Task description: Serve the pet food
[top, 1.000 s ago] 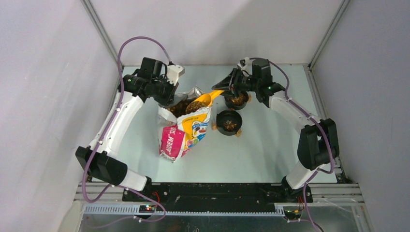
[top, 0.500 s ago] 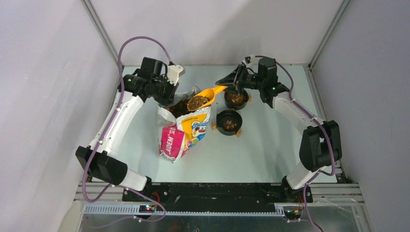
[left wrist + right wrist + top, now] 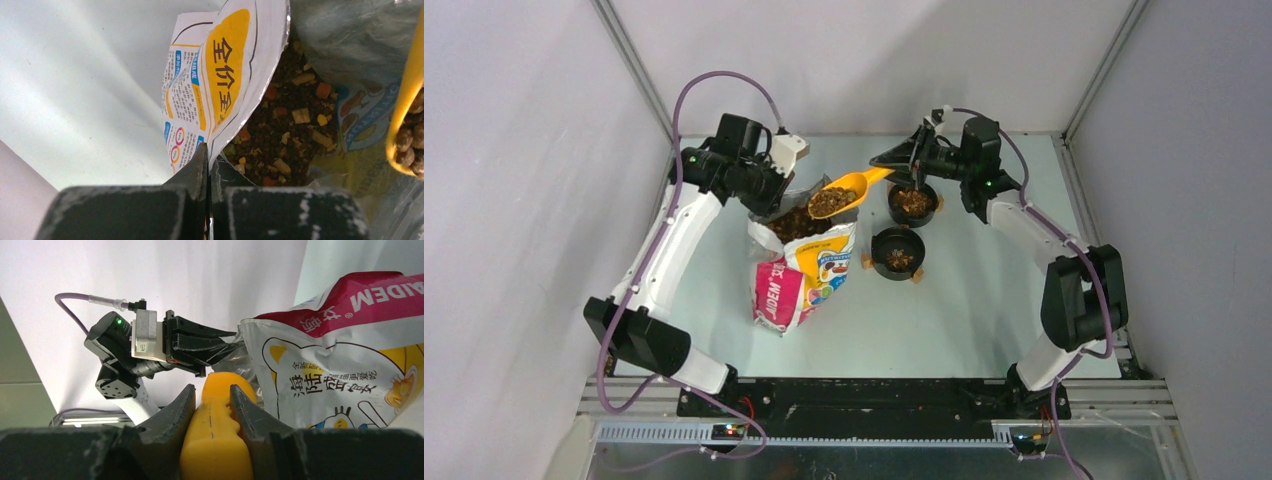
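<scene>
The pet food point(image 3: 799, 222) fills the open mouth of the cartoon-cat bag point(image 3: 809, 275), which stands at mid-table; in the left wrist view the kibble point(image 3: 287, 125) shows inside the foil rim. My left gripper point(image 3: 769, 200) point(image 3: 207, 150) is shut on the bag's rim. A yellow scoop point(image 3: 839, 196) loaded with kibble hangs above the bag's right side. My right gripper point(image 3: 894, 165) point(image 3: 212, 392) is shut on the scoop's handle point(image 3: 215, 430). In the left wrist view the scoop's edge point(image 3: 405, 100) shows at the right.
Two black bowls stand right of the bag, each holding some kibble: the far one point(image 3: 913, 203) under my right wrist, the near one point(image 3: 898, 253) in front of it. White walls enclose the table on three sides.
The right gripper has lifted the loaded scoop a little higher over the bag's mouth. The left gripper has kept its hold on the bag's rim.
</scene>
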Available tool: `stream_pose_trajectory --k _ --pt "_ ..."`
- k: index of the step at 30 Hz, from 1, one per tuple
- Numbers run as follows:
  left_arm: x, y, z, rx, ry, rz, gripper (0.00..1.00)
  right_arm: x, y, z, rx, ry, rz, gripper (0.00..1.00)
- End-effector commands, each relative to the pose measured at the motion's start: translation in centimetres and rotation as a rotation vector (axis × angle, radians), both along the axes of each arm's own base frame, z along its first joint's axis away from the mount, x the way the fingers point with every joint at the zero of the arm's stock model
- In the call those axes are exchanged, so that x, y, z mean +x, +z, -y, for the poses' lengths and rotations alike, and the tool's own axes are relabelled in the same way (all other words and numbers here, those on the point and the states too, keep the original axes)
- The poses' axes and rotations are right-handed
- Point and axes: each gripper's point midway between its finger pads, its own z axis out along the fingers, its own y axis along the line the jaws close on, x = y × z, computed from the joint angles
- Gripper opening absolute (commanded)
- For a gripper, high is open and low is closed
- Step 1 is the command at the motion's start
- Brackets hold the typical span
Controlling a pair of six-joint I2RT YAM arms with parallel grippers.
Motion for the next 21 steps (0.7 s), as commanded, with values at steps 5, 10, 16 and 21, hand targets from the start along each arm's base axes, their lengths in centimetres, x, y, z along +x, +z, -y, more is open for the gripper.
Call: stream_pose_trajectory --k 5,10,16,21 --pt "-0.2 1.6 -0.4 0.051 -0.043 0.029 0.0 1.2 1.3 -1.0 0.187 -0.008 0.013 0.0" --pt "0.0 2.1 -0.4 0.054 -0.035 0.038 0.0 1.5 1.2 -1.1 0.247 -0.028 -0.002 0.0" --pt "0.2 1.9 -0.3 0.051 -0.032 0.031 0.0 1.6 1.6 -0.2 0.253 -0.051 0.002 0.0" --pt "0.4 1.1 -0.4 0.062 -0.035 0.023 0.0 1.7 2.2 1.6 0.24 -0.09 0.039 0.0"
